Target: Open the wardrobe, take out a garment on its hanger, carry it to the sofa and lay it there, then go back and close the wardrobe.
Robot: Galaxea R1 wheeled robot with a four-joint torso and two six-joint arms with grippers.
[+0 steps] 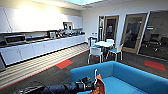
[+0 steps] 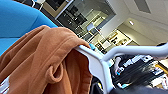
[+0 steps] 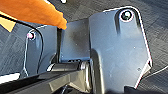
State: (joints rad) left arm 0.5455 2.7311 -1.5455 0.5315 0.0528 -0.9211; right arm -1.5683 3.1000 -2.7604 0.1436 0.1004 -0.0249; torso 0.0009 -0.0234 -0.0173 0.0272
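Observation:
The orange garment (image 1: 100, 86) hangs from the white hanger (image 1: 95, 74) at the end of my left arm, low in the head view. My left gripper (image 1: 93, 84) is shut on the hanger, right at the front edge of the blue sofa (image 1: 125, 77). Up close in the left wrist view, the garment (image 2: 42, 62) is draped over the hanger's shoulder (image 2: 98, 63), with the sofa (image 2: 17, 22) behind it. A fold of the garment (image 3: 32, 11) also hangs over the dark carpet in the right wrist view.
Beyond the sofa stands a white table (image 1: 103, 44) ringed by white-and-teal chairs (image 1: 95, 52). A long white kitchen counter (image 1: 37, 48) runs along the left wall. Wood-framed glass doors (image 1: 132, 32) are at the back right. Red patches (image 1: 64, 64) mark the dark carpet.

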